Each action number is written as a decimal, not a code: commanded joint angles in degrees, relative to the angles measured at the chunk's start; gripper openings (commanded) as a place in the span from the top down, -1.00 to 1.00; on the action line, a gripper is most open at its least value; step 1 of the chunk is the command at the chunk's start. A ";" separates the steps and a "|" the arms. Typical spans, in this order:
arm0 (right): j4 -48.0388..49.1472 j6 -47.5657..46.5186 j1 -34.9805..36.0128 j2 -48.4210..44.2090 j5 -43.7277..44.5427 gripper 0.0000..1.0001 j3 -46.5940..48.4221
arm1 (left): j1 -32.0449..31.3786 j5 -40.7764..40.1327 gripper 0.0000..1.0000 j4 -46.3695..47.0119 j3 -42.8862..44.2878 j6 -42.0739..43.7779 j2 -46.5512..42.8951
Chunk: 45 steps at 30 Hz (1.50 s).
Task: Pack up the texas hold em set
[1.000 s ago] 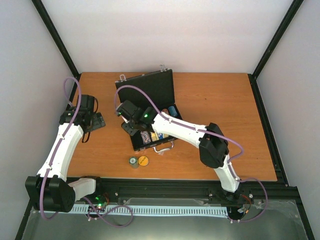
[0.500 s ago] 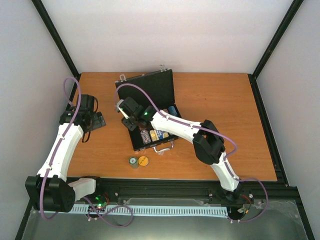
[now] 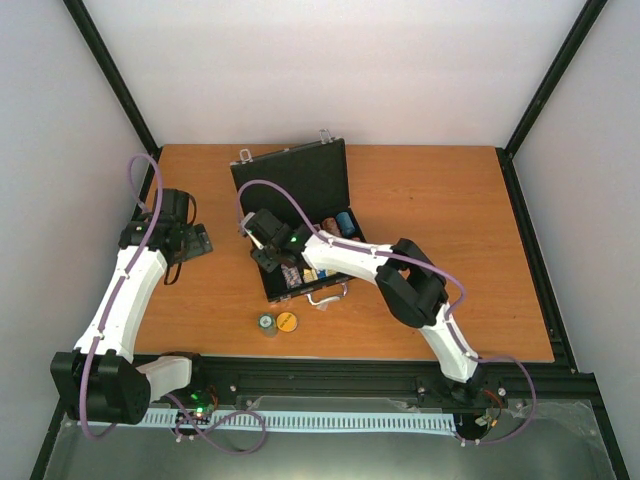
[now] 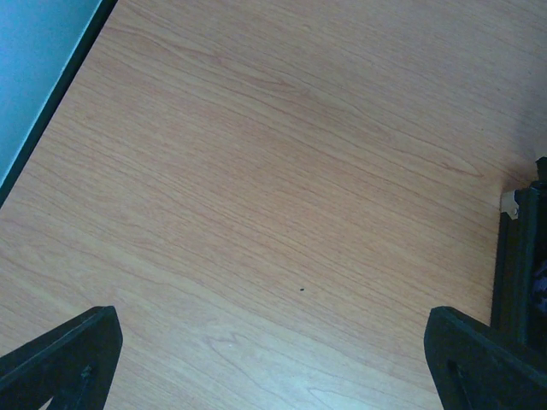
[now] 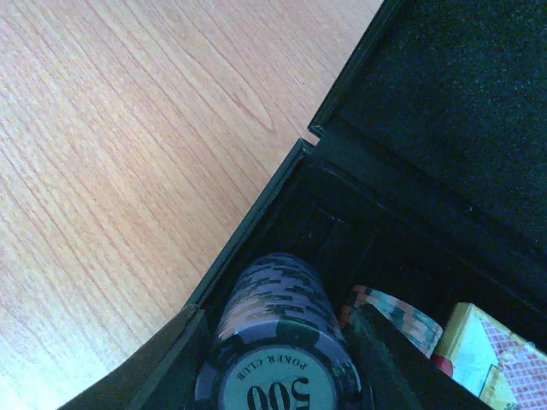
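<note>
The black case [image 3: 300,180] lies open at the table's middle, lid leaning back. My right gripper [image 3: 268,256] is low in the tray's left end. In the right wrist view this gripper [image 5: 278,363] is shut on a purple-and-black chip stack [image 5: 278,303] marked 500, just inside the case wall [image 5: 256,222]. An orange-and-teal chip stack [image 5: 397,312] and a red-backed card deck [image 5: 496,359] lie beside it. A blue chip stack [image 3: 344,220] sits at the tray's right end. My left gripper [image 3: 190,241] is open and empty over bare wood, also in its wrist view [image 4: 273,367].
A small green-grey chip stack [image 3: 267,324] and a yellow chip [image 3: 287,321] lie on the table in front of the case. The case's silver handle [image 3: 325,297] sticks out toward them. The case's corner [image 4: 517,248] shows at the right of the left wrist view.
My right gripper has moved toward me and down into the left end of the case tray with the chip stack. The left arm has not moved.
</note>
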 commanded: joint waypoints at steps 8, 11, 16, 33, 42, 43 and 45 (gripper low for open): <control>1.77 2.51 2.17 -7.31 -5.10 -0.03 -9.88 | 0.22 1.37 -0.99 1.76 0.64 0.86 0.23; 1.61 2.62 2.64 -9.04 -5.47 -0.18 -11.13 | 0.22 1.35 -1.00 1.70 0.35 0.90 -0.04; 0.94 2.42 2.98 -10.62 -5.06 -0.45 -12.06 | 0.24 1.29 -0.99 1.96 -0.28 0.90 -0.01; -14.40 4.43 3.02 -16.30 -5.72 -0.98 -11.02 | 0.28 1.22 -1.00 2.47 0.91 0.73 2.04; -15.18 2.81 2.88 -9.93 3.52 -1.00 -8.54 | 0.28 1.44 -0.99 2.96 0.35 0.11 2.67; -14.71 2.58 2.90 -9.36 3.78 -1.00 -8.28 | 0.26 1.33 -1.00 3.09 0.32 0.07 2.74; -14.63 2.21 2.84 -7.83 3.96 -1.00 -7.26 | 0.24 1.30 -0.99 3.17 0.20 0.02 2.96</control>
